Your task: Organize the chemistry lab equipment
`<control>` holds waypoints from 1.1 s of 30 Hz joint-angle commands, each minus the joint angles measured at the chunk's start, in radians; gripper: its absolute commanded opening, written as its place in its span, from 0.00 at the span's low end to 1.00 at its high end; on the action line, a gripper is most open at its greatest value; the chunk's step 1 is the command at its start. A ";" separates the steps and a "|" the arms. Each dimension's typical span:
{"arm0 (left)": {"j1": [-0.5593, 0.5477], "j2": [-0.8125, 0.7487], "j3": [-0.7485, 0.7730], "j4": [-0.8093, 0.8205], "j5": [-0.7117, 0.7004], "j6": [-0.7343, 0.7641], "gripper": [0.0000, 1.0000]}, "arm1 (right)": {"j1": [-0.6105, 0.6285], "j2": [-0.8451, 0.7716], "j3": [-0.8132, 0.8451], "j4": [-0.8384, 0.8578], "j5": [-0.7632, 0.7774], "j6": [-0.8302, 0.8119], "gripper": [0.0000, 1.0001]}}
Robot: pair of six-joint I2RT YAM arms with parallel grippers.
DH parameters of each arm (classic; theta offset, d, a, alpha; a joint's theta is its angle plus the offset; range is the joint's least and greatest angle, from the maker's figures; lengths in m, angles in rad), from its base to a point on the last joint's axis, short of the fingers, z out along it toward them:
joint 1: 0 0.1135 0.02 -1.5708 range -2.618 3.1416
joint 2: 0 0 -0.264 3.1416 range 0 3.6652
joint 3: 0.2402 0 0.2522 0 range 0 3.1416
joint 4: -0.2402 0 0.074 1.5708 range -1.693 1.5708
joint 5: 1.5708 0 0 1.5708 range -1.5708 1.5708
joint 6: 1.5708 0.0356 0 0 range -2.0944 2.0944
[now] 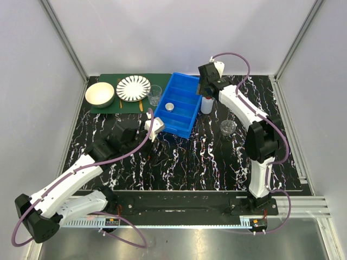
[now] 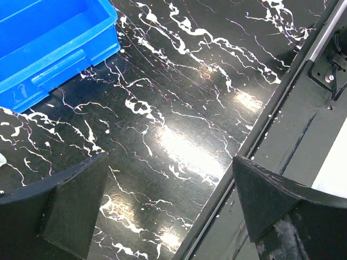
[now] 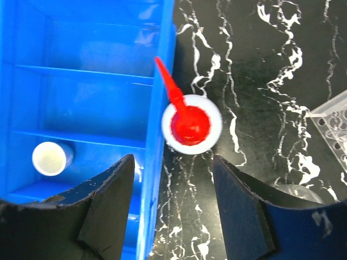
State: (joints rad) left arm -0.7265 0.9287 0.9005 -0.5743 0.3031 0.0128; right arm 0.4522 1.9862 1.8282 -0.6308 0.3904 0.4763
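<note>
Blue bin (image 1: 184, 111), black table (image 1: 206, 157)
Table veined white; white bottle (image 3: 191, 125), red nozzle (image 3: 169, 86), at the bin's 3 o'clock; black-striped white plate (image 1: 133, 88), cream bowl (image 1: 100, 95) at 9.

There are one blue bin (image 1: 187, 89), one squeeze bottle (image 1: 206, 104), one round lid (image 1: 169, 106), two clear beakers (image 1: 154, 95) (image 1: 228, 128), one striped plate (image 1: 133, 88) and one cream bowl (image 1: 100, 95).

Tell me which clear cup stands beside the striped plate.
The clear cup left of the blue bin, by the striped plate; the other cup stands on marble right of the bin.
</note>
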 commanded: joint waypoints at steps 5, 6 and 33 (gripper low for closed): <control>-0.004 -0.013 0.005 0.031 -0.013 -0.005 0.99 | -0.060 0.016 0.040 -0.047 0.048 -0.051 0.65; -0.002 -0.011 0.006 0.031 -0.013 -0.007 0.99 | -0.061 0.019 0.042 -0.046 0.051 -0.054 0.65; -0.002 -0.007 0.003 0.030 -0.022 -0.004 0.99 | -0.044 0.043 0.032 0.020 -0.073 -0.080 0.64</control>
State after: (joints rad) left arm -0.7265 0.9291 0.9005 -0.5743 0.3004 0.0132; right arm 0.4034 2.0300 1.8050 -0.6430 0.2943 0.4286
